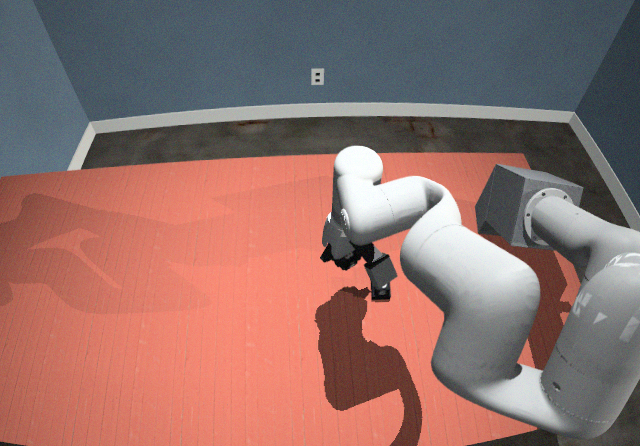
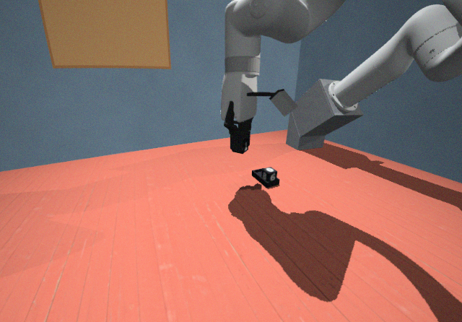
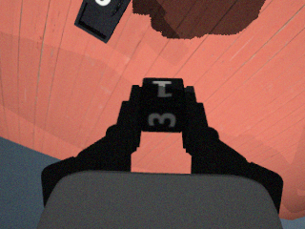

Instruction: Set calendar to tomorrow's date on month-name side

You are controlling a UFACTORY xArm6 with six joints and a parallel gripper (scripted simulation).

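My gripper (image 2: pixel 238 139) (image 3: pixel 162 99) is shut on a black cube (image 3: pixel 162 107) and holds it well above the table. In the wrist view one face of this cube shows a 1 with its base bar at the top, another a 3 turned sideways. The black tray (image 1: pixel 381 299) (image 2: pixel 258 175) (image 3: pixel 90 31) stands on the table. A second black cube (image 2: pixel 272 175) stands in the tray's near end in the exterior view, with a 6 on its near side and a white digit on top; the other end holds no cube. The month's name is not readable. In the top view the arm hides the held cube.
The red table (image 1: pixel 206 353) (image 2: pixel 130 236) (image 3: pixel 229 86) carries the arm's dark shadow close beside the tray. The grey block of the arm's base (image 1: pixel 501 203) (image 2: pixel 311 117) stands at the table's right. The wrist camera's housing (image 1: pixel 382 270) overhangs the tray in the top view.
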